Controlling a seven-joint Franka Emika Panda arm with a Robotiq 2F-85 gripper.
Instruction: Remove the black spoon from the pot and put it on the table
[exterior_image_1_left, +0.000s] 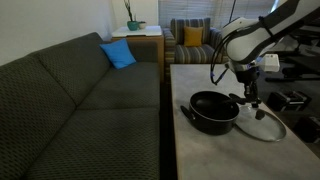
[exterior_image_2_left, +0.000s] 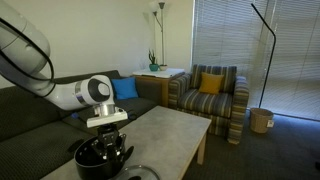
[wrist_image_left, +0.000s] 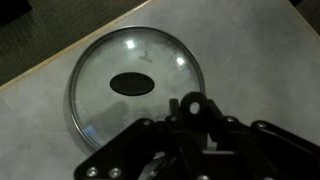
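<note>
The black pot (exterior_image_1_left: 213, 111) stands on the light grey table (exterior_image_1_left: 200, 152); it also shows in an exterior view (exterior_image_2_left: 100, 157). My gripper (exterior_image_1_left: 250, 95) hangs just past the pot's rim, above the edge of the glass lid (exterior_image_1_left: 264, 127). In the wrist view my gripper (wrist_image_left: 195, 120) is shut on the black spoon (wrist_image_left: 185, 106). Only the spoon's handle end with its hanging hole shows between the jaws; the bowl is hidden. The glass lid (wrist_image_left: 100, 90) lies flat on the table (wrist_image_left: 250, 40) right below.
A dark sofa (exterior_image_1_left: 90, 100) with a blue cushion (exterior_image_1_left: 118, 55) runs along the table's side. A striped armchair (exterior_image_2_left: 208, 95), a wooden side table with a plant (exterior_image_1_left: 135, 30), a floor lamp (exterior_image_2_left: 268, 40) and a bin (exterior_image_2_left: 261, 120) stand beyond. Dark gear (exterior_image_1_left: 292, 100) sits on the floor beside the table.
</note>
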